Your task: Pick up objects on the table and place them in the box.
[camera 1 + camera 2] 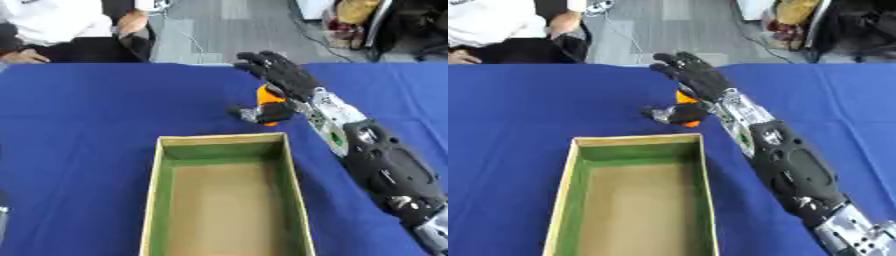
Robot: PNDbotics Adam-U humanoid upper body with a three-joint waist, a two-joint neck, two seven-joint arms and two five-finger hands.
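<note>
Grey floor (pixel 219 30) beyond blue table (pixel 79 130)

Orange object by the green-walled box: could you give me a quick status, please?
Right hand open, over small orange object. Left hand not in view. Open cardboard box empty. Nothing between object and box.

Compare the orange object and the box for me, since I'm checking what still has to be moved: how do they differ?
The orange object is small and bright, while the box is large, with green inner walls and a tan floor. The orange object sits partly hidden behind the right hand, whose fingers are straight with the thumb beside it; the box stands untouched. The orange object lies beyond the box's far end, not inside; the box holds nothing visible. Both rest on the blue table.
</note>
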